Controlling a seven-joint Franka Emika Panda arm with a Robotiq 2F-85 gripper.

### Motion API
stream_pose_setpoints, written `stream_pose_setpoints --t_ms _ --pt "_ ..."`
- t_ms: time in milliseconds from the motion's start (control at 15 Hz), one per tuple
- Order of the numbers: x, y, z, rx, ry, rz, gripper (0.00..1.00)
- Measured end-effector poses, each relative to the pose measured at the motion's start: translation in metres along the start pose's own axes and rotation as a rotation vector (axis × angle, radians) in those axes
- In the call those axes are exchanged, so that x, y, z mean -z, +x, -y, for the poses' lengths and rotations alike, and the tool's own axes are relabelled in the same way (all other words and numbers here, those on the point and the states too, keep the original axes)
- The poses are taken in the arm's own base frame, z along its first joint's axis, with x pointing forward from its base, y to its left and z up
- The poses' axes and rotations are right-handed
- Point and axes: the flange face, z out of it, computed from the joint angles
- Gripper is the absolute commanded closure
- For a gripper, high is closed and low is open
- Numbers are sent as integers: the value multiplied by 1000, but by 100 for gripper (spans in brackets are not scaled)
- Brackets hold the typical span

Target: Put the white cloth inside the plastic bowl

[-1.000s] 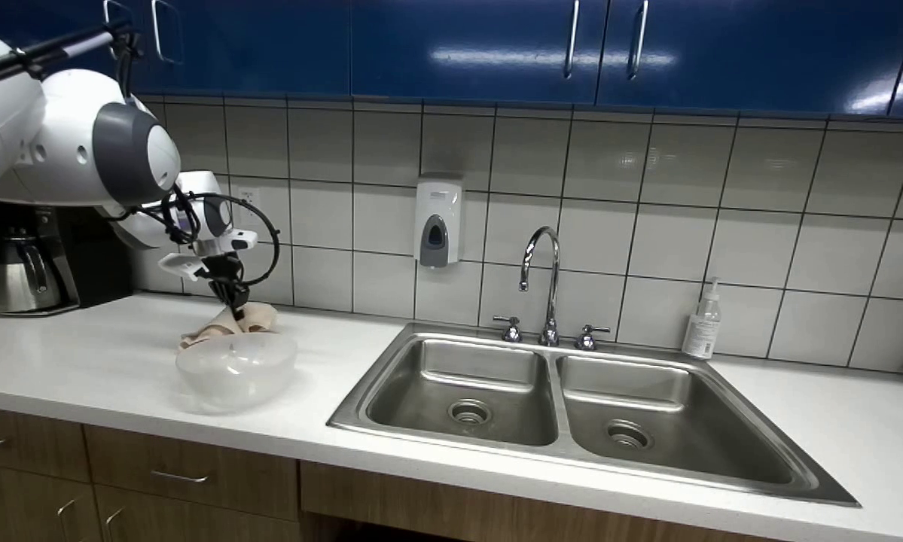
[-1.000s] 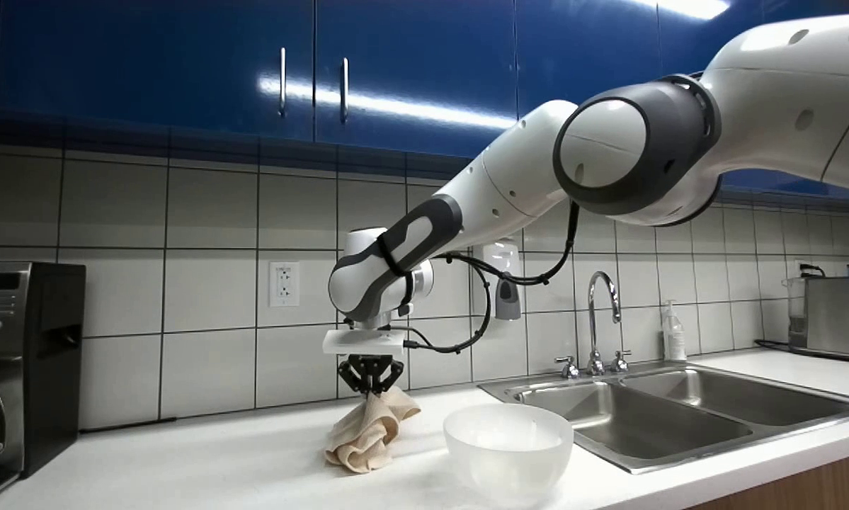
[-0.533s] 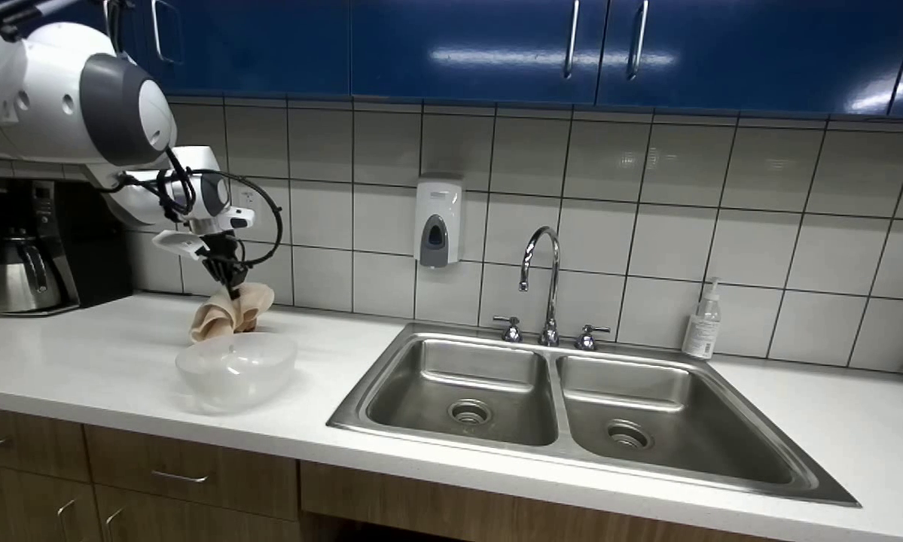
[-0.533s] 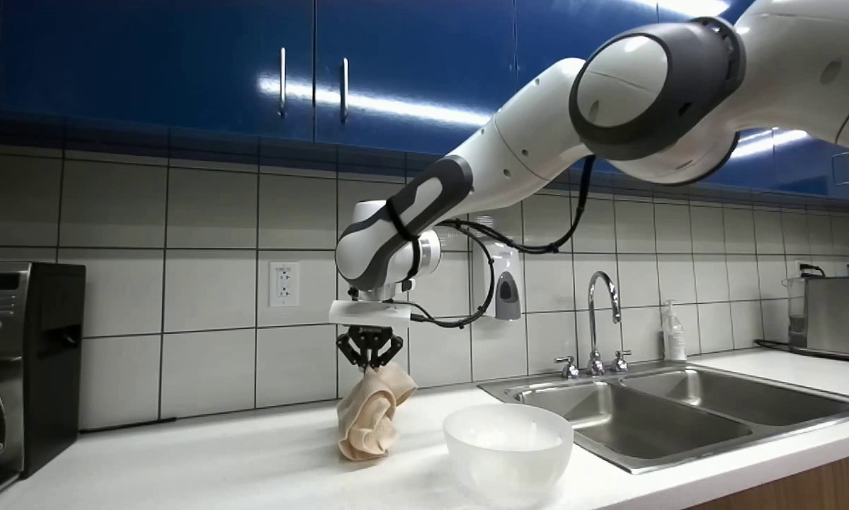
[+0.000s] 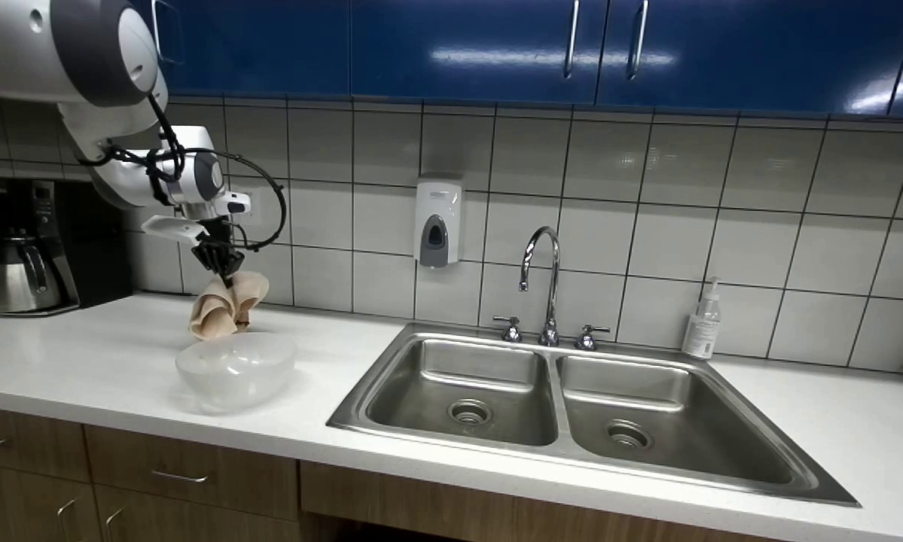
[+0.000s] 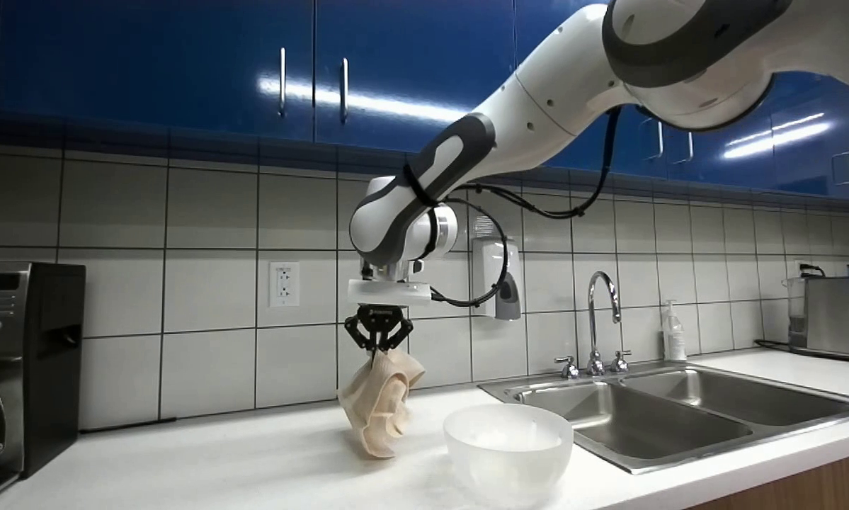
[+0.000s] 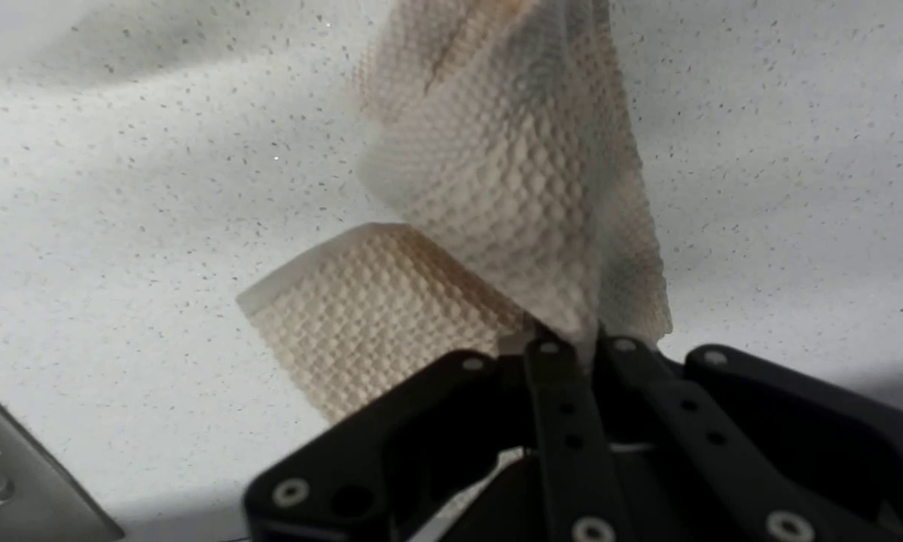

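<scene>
The cloth looks beige with a bumpy weave and hangs in folds in both exterior views; it also fills the upper middle of the wrist view. My gripper points down and is shut on the cloth's top; in the wrist view the fingertips pinch a fold. I cannot tell whether the lowest corner touches the counter. The translucent plastic bowl stands upright on the counter beside the cloth, apart from it in this exterior view. It also shows in an exterior view, in front of the cloth.
A double steel sink with a faucet lies beyond the bowl. A coffee maker stands on the opposite side. A tiled wall with a soap dispenser is behind, and blue cabinets hang above.
My gripper has risen with the cloth in it, lifting the cloth off its earlier, lower spot. The arm has moved up, and the cloth now hangs longer. The bowl has not moved.
</scene>
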Motion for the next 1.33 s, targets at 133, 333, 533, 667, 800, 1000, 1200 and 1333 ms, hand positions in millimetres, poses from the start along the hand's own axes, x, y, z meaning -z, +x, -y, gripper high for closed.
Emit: stream_pose_setpoints --t_ms 133,333,533,667,800,1000,1200,1333 --pt "14 -6 -3 40 5 2 99" --pt "36 -15 -9 96 7 -1 99" --pt "57 -24 -14 147 13 -9 99" --pt "70 -33 -17 181 18 -10 99" --pt "83 -41 -19 211 22 -10 99" --pt "102 -54 -21 247 30 -19 99" --pt "121 -66 -25 270 46 -46 99" --pt "135 -73 -31 280 63 -69 99"
